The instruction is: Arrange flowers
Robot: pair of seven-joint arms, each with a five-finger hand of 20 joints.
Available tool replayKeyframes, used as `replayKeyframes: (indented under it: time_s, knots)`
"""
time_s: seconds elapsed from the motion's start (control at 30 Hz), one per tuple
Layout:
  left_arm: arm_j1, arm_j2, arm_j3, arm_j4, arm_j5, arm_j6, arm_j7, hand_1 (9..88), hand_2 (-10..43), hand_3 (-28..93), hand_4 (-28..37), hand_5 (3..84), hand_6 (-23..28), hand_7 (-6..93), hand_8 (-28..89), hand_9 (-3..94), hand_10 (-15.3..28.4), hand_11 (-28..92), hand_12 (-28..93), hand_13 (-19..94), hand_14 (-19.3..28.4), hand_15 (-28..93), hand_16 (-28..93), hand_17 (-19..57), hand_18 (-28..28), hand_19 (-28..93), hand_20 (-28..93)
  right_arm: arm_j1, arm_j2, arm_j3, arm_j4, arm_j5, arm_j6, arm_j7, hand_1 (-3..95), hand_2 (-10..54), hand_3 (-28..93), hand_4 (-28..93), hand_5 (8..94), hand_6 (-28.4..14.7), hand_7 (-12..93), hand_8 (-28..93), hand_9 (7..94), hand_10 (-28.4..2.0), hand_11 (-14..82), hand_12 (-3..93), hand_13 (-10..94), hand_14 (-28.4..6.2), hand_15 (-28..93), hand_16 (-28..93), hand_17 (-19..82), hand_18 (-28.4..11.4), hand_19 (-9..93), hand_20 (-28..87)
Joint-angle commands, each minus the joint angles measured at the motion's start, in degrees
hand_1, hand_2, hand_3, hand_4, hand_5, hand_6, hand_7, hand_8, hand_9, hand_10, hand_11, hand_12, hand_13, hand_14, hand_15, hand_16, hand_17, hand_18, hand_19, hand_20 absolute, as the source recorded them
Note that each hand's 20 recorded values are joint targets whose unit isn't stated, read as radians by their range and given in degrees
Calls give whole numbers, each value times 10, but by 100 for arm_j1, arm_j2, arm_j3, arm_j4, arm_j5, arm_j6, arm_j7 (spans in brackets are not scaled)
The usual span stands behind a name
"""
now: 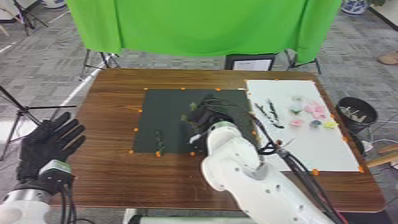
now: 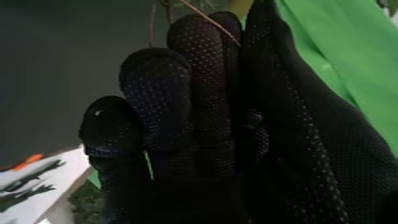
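In the head view my right hand is over the dark mat, with dark green sprigs around its fingers. The right wrist view has my right hand with its thumb close against the fingers, pinching a thin brown stem; the stem's lower part is hidden by the glove. One green sprig lies on the mat's near left part. Pink flowers, a yellow flower and dark stems lie on the white sheet. My left hand is open at the table's left edge.
The brown table carries orange markers along the mat and sheet. A black bin stands off its right edge. Behind the table hang a green cloth and a dark-framed panel.
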Motion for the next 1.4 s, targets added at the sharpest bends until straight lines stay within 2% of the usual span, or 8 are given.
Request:
replayKeyframes:
  time_s: [0.03,0.1,0.23,0.43,0.8,0.97,1.2,1.4]
  knots:
    - [-146,-74,67,53,248,48,-249,265,106,751,-258,404,103,126,-78,329,171,195,133,210,168,339,-49,-86,163,371,89,-292,-187,-95,223,-171,-204,28,491,-64,734,-234,777,-25,357,129,845,-135,325,259,797,-105,592,305,485,-234,932,354]
    - [-159,-57,102,60,217,68,-198,265,107,750,-259,404,103,126,-78,329,171,195,133,210,168,340,-49,-86,163,371,89,-298,-182,-117,244,-228,-122,13,492,-63,734,-237,777,-27,358,124,844,-136,325,260,796,-105,591,305,485,-234,932,353]
    - [-103,-55,63,54,206,74,-202,265,107,750,-259,403,103,126,-78,328,170,196,133,210,168,342,-50,-86,163,371,89,-318,-198,-91,261,-127,-116,60,490,-63,736,-239,774,-29,359,117,839,-139,322,258,791,-106,587,304,480,-234,932,344]
    - [-197,-37,115,93,205,86,-197,266,108,750,-260,404,103,126,-79,328,170,196,133,210,168,341,-51,-87,163,372,89,-404,-234,-76,318,-50,105,106,486,-62,740,-242,775,-32,356,100,835,-144,318,251,787,-110,581,300,469,-237,931,322]
    - [-175,-88,115,92,201,88,-177,265,108,751,-258,404,103,127,-79,329,170,197,132,209,169,343,-52,-87,164,373,88,-430,-115,-115,299,-155,312,58,435,-90,749,-235,748,-44,284,58,811,-149,286,226,766,-118,570,287,451,-238,930,280]
    - [-136,-57,115,82,153,86,-137,265,108,751,-259,404,103,128,-79,329,170,198,133,210,168,343,-52,-87,164,373,88,-402,-88,-149,201,-143,384,138,404,-91,757,-233,738,-44,261,42,805,-151,284,222,760,-122,575,284,450,-238,932,274]
    - [-125,-53,100,80,170,69,-154,265,108,751,-259,404,103,128,-79,329,170,198,132,210,168,342,-52,-87,163,373,88,-363,-41,-199,11,-70,512,223,352,-71,776,-215,731,-46,231,-111,805,-159,283,220,759,-127,581,277,452,-243,932,274]
    - [-24,-66,29,63,147,66,-107,266,108,752,-259,403,103,128,-80,329,170,197,132,210,168,341,-51,-86,163,372,87,-331,75,-271,-156,-64,528,179,339,-56,767,-211,724,-66,158,-116,809,-166,253,205,765,-130,575,273,454,-247,932,272]
